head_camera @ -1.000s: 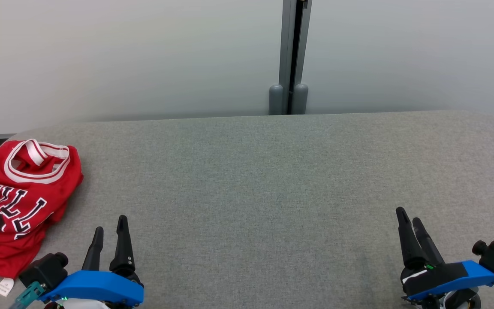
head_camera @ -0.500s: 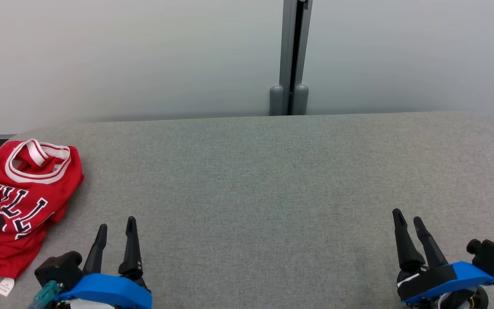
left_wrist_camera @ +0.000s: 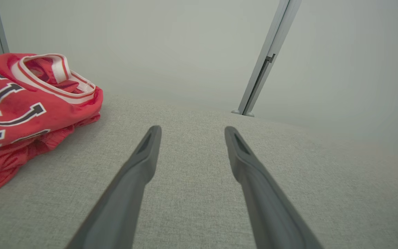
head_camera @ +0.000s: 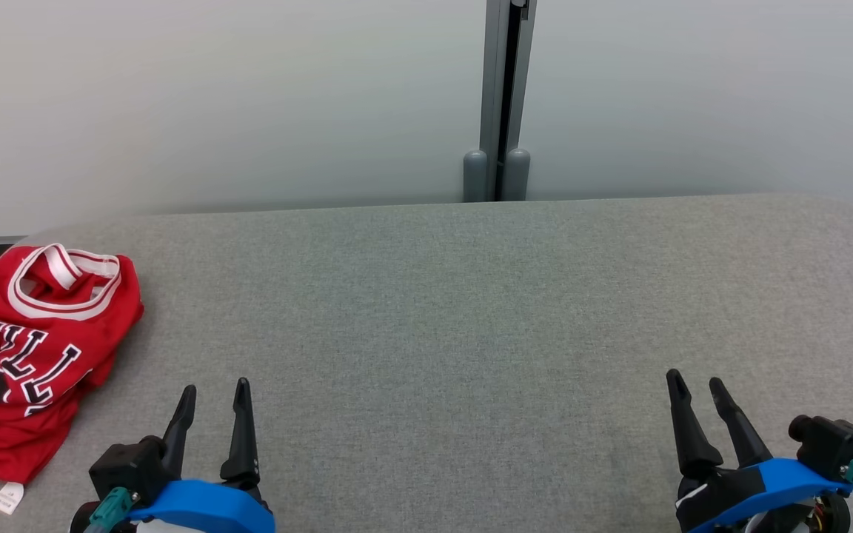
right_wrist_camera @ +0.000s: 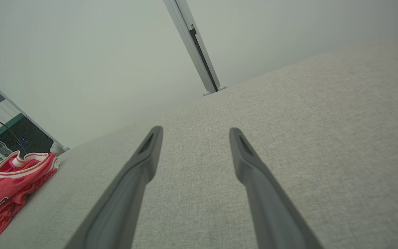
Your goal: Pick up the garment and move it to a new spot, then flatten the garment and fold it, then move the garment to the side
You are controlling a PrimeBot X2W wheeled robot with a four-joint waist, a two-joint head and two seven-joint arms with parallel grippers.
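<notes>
Red jersey, crumpled, lies at the left end of the grey fabric-covered table, with its white-banded neck toward the far edge. The head view alone shows a white label at the jersey's near hem. The right wrist view alone shows dark equipment beyond the table's left end. Near the near edge, just right of the jersey and apart from it, the left gripper has its fingers spread and holds nothing. By the near right corner, the right gripper is likewise spread and empty.
</notes>
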